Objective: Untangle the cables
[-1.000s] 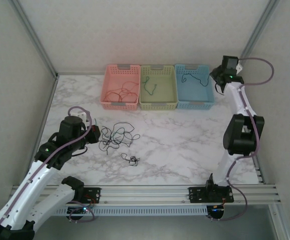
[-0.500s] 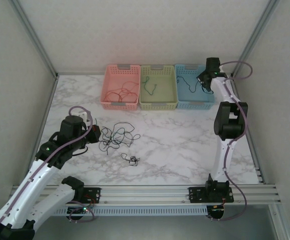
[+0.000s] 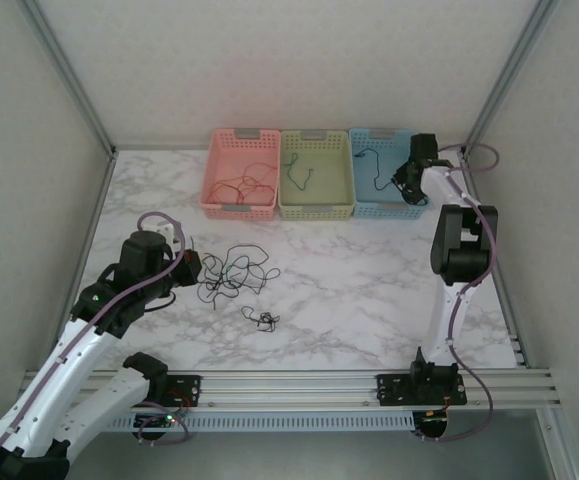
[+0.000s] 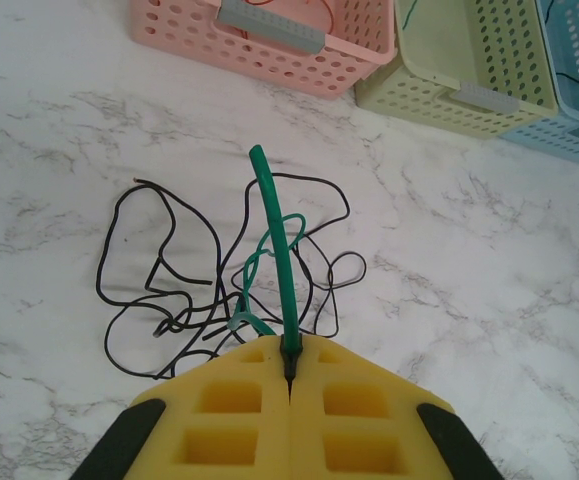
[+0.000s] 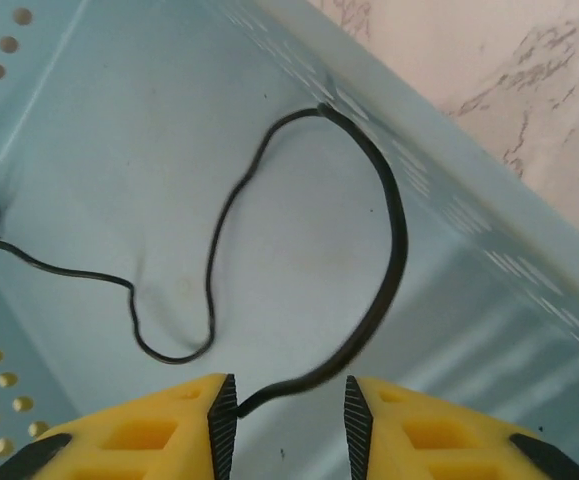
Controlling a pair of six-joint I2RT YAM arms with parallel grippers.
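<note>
Right hand (image 5: 281, 402) has swung in from the far right corner and now sits low inside the blue basket (image 3: 389, 210); the left arm has not shifted. Right fingers stand apart, released, with the end of a loose black cable (image 5: 387, 240) running into the gap. Left hand (image 4: 289, 368) is clenched on a green cable (image 4: 274, 235), which rises over the tangle of black cables (image 3: 233, 272) on the marble surface (image 3: 369, 290). A small black knot (image 3: 262, 319) lies apart, nearer the arms. Red cables (image 3: 241, 186) lie in the pink basket (image 3: 237, 210).
</note>
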